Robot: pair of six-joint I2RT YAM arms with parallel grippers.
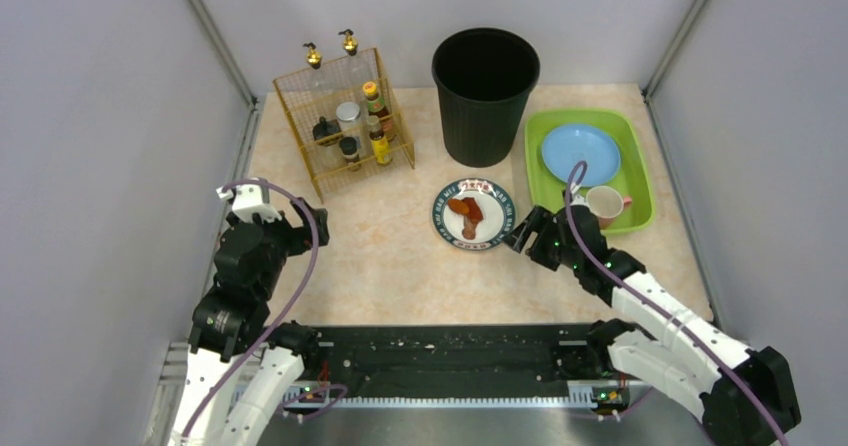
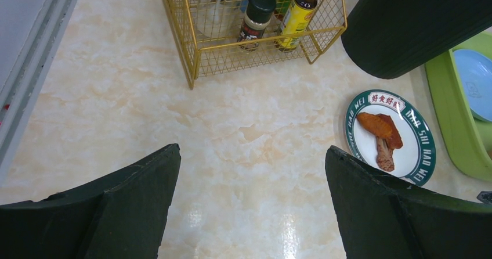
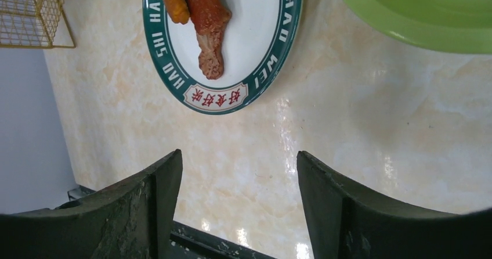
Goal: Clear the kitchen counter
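From above, the kitchen counter (image 1: pixel 400 276) filled mid-frame, a plate (image 1: pixel 490 224) of food at centre beside a green tray (image 1: pixel 535 176) — clearing seemingly barely begun; left wrist view, the left gripper (image 2: pixel 252 151) gaped wide and empty; right wrist view, the right gripper (image 3: pixel 238 154) held its jaws spread below that plate — untouched.

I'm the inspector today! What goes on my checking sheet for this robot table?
Surface: kitchen counter, marbled beige, no spills seen.
Job's things: plate with food scraps mid-counter; green tray holding blue plate and cup; black bin behind.
Clutter: gold wire rack of bottles, far left.
End effectors: left end effector open, empty; right end effector open, empty, near the plate.
Cables: purple cable looped along each arm.
Surroundings: grey walls; black rail at near edge.
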